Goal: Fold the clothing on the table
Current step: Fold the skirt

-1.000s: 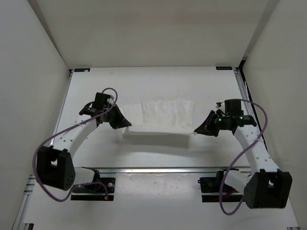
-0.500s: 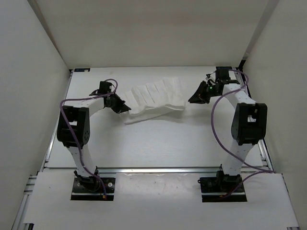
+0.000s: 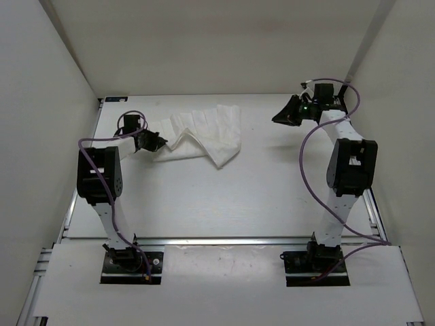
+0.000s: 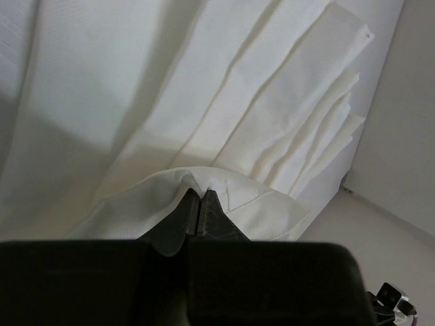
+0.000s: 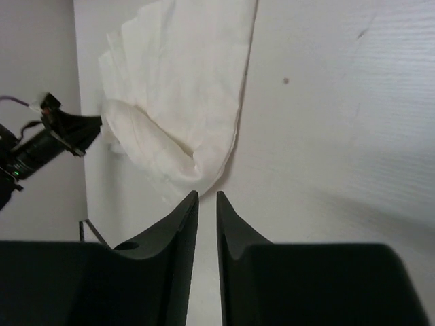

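The white clothing (image 3: 204, 132) lies bunched in overlapping folds on the far left part of the table (image 3: 238, 197). My left gripper (image 3: 158, 142) is shut on its left edge. In the left wrist view the fingertips (image 4: 198, 197) pinch a raised ridge of the fabric (image 4: 258, 102). My right gripper (image 3: 277, 117) hangs at the far right, apart from the garment. In the right wrist view its jaws (image 5: 207, 195) stand slightly open with nothing between them, and the clothing (image 5: 183, 81) lies just beyond its tips.
White side walls (image 3: 47, 136) close in the table on the left, right and back. A metal rail (image 3: 217, 240) runs along the near edge by the arm bases. The left gripper (image 5: 68, 129) also shows in the right wrist view.
Both arms have stretched toward the back of the table. The right gripper let go of the clothing and drew away toward the back. The left gripper dragged the garment left and back.
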You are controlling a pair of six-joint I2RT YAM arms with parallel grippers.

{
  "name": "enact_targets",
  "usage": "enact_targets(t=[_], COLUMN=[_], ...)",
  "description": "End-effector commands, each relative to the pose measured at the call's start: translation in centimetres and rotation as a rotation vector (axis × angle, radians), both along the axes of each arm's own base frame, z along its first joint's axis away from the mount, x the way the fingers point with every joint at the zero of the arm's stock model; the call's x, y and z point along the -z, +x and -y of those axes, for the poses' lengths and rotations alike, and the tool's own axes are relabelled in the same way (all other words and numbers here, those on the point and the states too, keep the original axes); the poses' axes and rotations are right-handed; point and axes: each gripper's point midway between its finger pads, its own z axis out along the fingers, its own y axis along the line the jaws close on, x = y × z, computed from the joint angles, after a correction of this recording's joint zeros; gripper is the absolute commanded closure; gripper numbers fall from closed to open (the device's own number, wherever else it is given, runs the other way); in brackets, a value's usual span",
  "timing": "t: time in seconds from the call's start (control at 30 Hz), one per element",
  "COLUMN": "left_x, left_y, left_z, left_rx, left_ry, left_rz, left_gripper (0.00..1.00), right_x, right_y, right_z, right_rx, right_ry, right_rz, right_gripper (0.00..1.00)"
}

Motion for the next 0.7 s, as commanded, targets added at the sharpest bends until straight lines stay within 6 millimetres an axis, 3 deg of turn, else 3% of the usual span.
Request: enact_targets(t=[0.0, 0.07, 0.13, 0.17, 0.2, 0.27, 0.43, 0.53, 0.57, 0.6, 0.67], left_x=[-3.5, -3.4, -3.3, -2.5, -3.0, -2.0, -2.1, -1.9, -2.2, -2.1, -3.0], left_y=[0.1, -0.9, -2.7, -3.8, -4.1, -5.8, -7.3, -8.2, -8.5, -9.0, -9.6], left_z=[-0.1, -0.5, 1.3, 2.1, 2.3, 3.0, 3.1, 2.8, 2.7, 2.7, 2.6], left_rx=[-0.016, 0.023, 0.106, 0.133, 0.136, 0.148, 0.150, 0.150, 0.154, 0.162, 0.178], left_ry=[0.016, 0.098, 0.173, 0.193, 0.201, 0.197, 0.205, 0.221, 0.226, 0.233, 0.253], left_rz=[0.080, 0.073, 0.048, 0.028, 0.042, 0.023, 0.021, 0.010, 0.011, -0.004, 0.013], left_gripper=[1.00, 1.00, 1.00, 1.00, 1.00, 1.00, 1.00, 1.00, 1.00, 1.00, 1.00], right_x=[-0.2, 1.0, 2.8, 2.7, 3.1, 3.3, 2.4, 5.4, 5.1, 6.6, 7.2], right_y=[-3.2, -5.3, -7.1, -7.4, -7.5, -6.7, -3.5, -2.8, -2.3, -2.0, -1.8], right_z=[-3.2, -5.9, -7.1, -7.8, -8.4, -8.8, -10.0, -10.4, -10.8, -11.2, -12.2], right_rx=[-0.140, -0.225, -0.280, -0.298, -0.306, -0.310, -0.320, -0.344, -0.357, -0.363, -0.389], right_ry=[-0.105, -0.181, -0.244, -0.243, -0.219, -0.219, -0.176, -0.134, -0.124, -0.116, -0.077], right_rz=[0.003, -0.019, -0.039, -0.026, -0.032, -0.040, -0.022, -0.086, -0.069, -0.091, -0.107], right_gripper=[0.80, 0.88, 1.00, 1.00, 1.00, 1.00, 1.00, 1.00, 1.00, 1.00, 1.00])
